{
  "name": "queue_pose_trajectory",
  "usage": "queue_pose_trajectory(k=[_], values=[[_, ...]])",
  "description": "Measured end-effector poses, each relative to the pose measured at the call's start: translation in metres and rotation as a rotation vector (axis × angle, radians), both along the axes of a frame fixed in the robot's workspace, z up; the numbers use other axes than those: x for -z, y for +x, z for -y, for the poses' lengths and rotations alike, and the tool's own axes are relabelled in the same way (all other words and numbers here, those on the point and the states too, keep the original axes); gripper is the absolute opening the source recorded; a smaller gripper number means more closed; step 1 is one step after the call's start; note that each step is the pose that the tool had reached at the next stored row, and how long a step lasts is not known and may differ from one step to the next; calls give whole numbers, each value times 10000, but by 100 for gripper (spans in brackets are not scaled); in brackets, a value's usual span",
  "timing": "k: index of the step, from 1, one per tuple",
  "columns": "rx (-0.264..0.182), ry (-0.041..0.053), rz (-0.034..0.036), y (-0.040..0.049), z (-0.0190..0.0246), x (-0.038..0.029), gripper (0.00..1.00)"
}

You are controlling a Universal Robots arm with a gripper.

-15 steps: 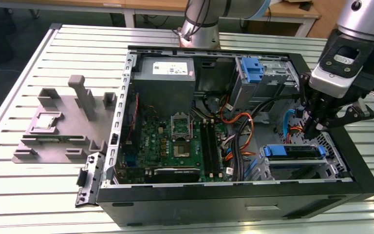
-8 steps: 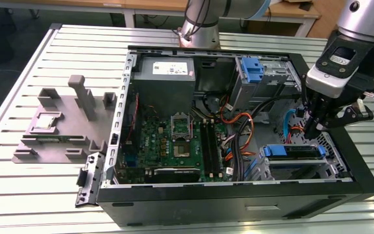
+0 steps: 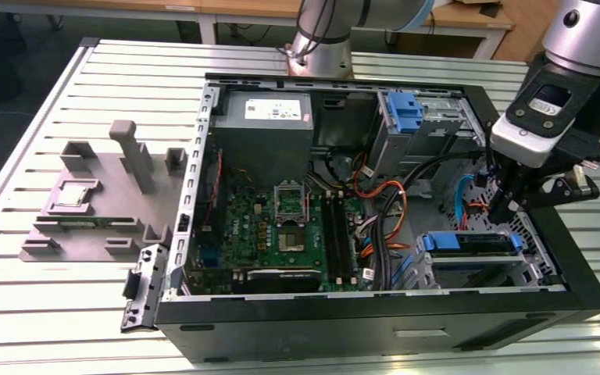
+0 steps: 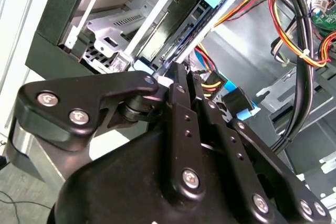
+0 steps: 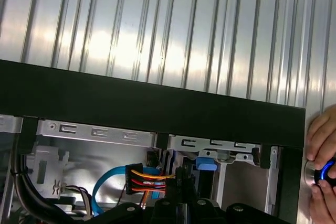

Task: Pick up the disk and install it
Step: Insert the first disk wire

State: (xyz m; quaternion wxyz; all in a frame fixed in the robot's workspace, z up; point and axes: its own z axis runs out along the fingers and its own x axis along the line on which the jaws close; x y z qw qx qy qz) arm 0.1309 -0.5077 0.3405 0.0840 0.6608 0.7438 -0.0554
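Item: my gripper, hanging inside the open computer case near its wall on the exterior view's right, above the lower drive bay. It is pressed nearly together; its black linkage is blocking the second wrist view.

Item: the disk, in its blue caddy, standing on edge in that bay just below my gripper, apart from it as far as I can judge.

Item: orange and blue cables, running close beside my approach.

Item: a person's hand, resting at the case edge in the first wrist view.

Handling note: I am judging that a straight, slow descent clear of the cables, meeting the caddy squarely, serves best.
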Motion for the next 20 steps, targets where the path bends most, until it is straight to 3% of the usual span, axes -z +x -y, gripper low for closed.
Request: queue_pose_trajectory(k=[3,5,13,19,20], values=[[-1,104,76,-48,24,0,16],[0,131,87,-69,28,1,16],[31,129,104,-97,28,2,16],[645,125,127,-97,30,17,16],[648,135,161,-97,32,17,16]])
